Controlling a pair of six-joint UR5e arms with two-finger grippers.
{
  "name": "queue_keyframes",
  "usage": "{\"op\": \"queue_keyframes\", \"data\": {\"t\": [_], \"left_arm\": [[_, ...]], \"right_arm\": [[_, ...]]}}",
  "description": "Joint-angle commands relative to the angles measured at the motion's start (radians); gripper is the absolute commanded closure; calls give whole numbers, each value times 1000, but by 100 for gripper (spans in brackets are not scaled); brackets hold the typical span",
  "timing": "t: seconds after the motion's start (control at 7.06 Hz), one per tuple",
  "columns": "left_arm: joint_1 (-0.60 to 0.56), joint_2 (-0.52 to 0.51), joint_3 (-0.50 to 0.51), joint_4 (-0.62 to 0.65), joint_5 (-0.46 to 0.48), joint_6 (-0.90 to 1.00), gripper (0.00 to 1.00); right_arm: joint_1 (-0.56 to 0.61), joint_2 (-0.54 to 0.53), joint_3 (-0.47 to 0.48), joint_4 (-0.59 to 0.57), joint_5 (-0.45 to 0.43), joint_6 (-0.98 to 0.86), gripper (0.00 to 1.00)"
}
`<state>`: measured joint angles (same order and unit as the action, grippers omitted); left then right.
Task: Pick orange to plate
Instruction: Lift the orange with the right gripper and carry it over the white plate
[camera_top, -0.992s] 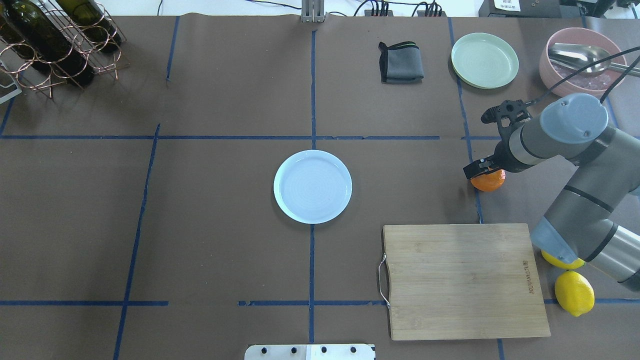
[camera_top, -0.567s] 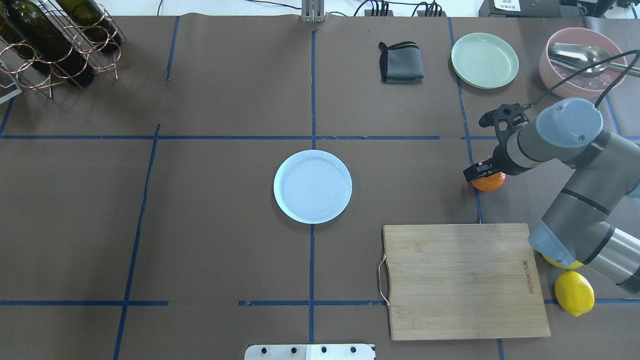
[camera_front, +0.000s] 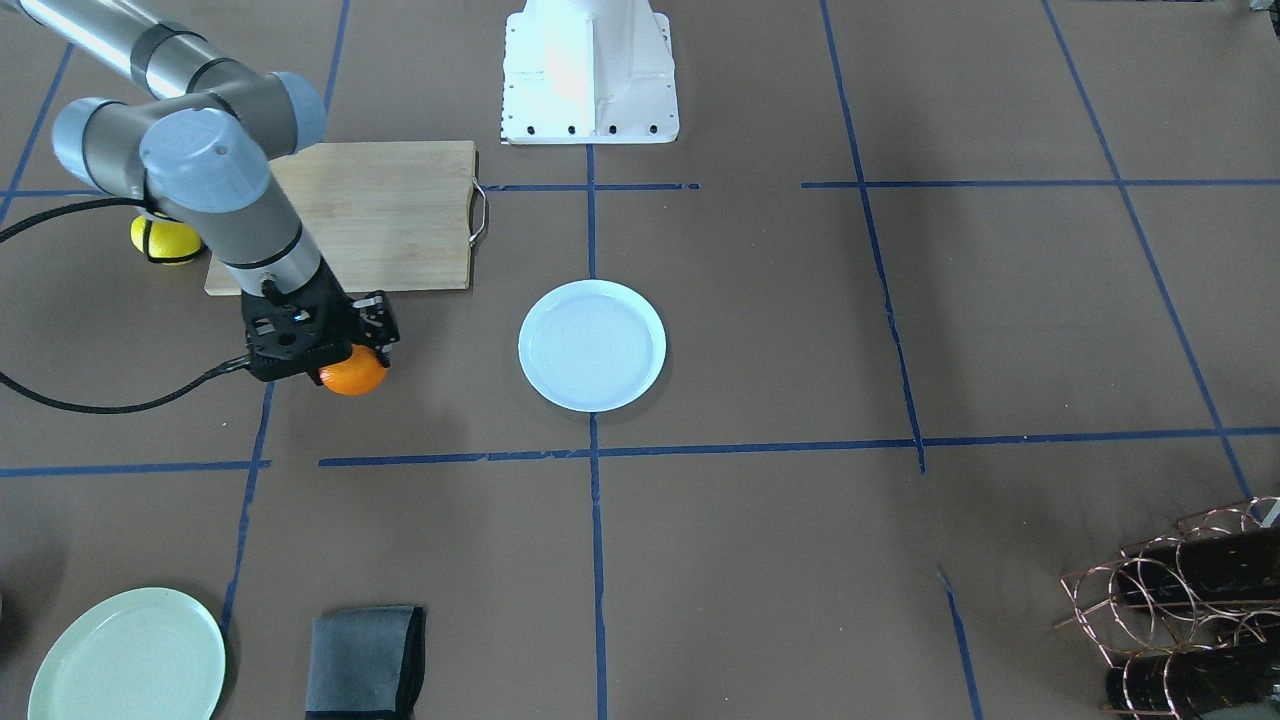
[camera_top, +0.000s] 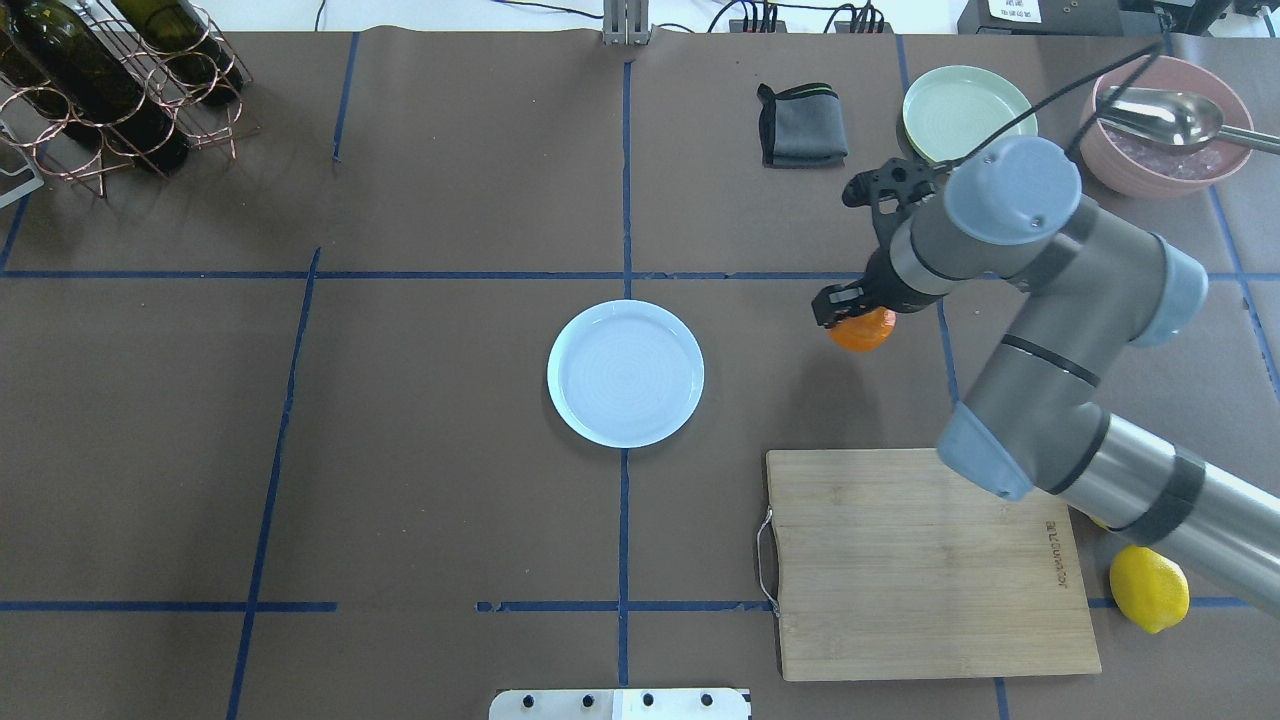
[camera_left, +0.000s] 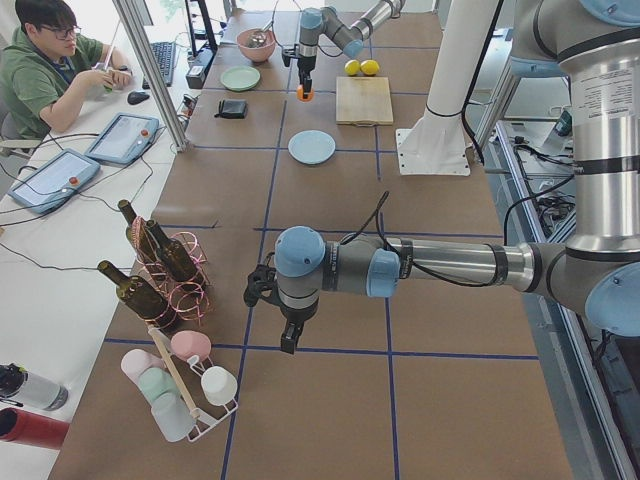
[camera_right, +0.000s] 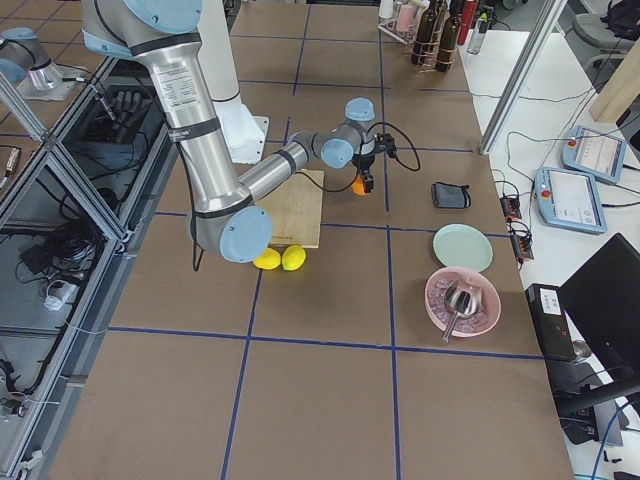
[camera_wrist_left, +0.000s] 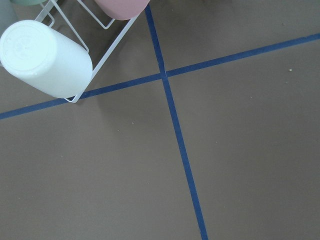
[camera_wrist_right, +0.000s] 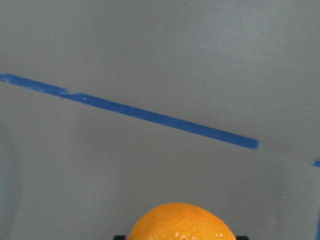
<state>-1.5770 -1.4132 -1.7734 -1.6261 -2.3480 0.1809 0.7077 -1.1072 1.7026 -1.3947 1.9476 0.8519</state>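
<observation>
The orange hangs just above the brown table with my right gripper shut on it from above. The front-facing view shows the same orange under the black fingers of the right gripper. In the right wrist view the orange fills the bottom edge. The pale bluish-white plate lies empty at the table's centre, well to the left of the orange. My left gripper shows only in the exterior left view, pointing down at the table's far end near a cup rack; I cannot tell its state.
A wooden cutting board lies near the front right, with a lemon beside it. At the back right are a mint-green plate, a folded grey cloth and a pink bowl with a spoon. A bottle rack stands back left.
My right arm has swung left, carrying the orange across the blue tape line toward the central plate. The plate has stayed put.
</observation>
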Motion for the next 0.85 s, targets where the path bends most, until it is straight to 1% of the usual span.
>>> {"op": "queue_keyframes", "data": {"t": [0.0, 0.14, 0.28, 0.57, 0.71], "left_arm": [[0, 2, -3, 0, -4, 0, 0], [0, 2, -9, 0, -4, 0, 0], [-1, 2, -9, 0, -4, 0, 0], [0, 3, -9, 0, -4, 0, 0], [0, 3, -9, 0, -4, 0, 0]], "right_arm": [[-100, 244, -103, -104, -95, 172, 90], [-147, 342, -204, -102, -161, 235, 89], [-189, 422, -306, -98, -200, 272, 86], [-244, 431, -348, -95, -260, 289, 76], [-250, 429, -350, -95, -260, 291, 62]]}}
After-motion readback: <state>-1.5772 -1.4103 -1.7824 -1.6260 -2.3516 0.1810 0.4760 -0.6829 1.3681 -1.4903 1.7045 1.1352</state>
